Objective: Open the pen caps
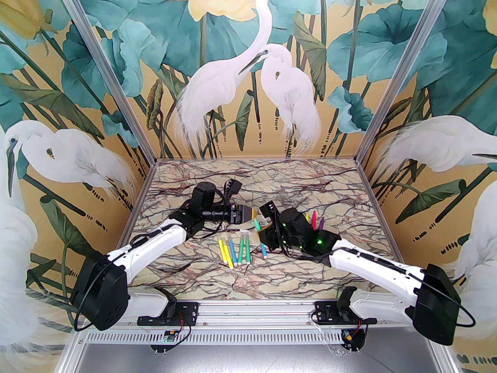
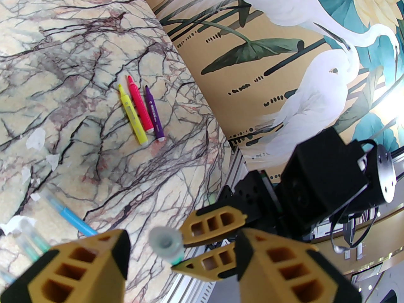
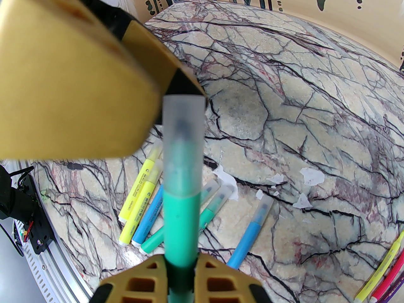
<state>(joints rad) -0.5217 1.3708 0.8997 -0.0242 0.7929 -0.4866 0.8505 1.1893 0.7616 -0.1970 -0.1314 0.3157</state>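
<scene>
right gripper: clamped on green pen, held above the table.
pen cap: on the green pen's tip, between the left fingers.
left gripper: jaws apart, one either side of the cap, gaps visible.
underneath: bunch of capped pens, lone blue pen beside it.
off to the side: three uncapped pens, yellow, pink and purple, lying side by side.
</scene>
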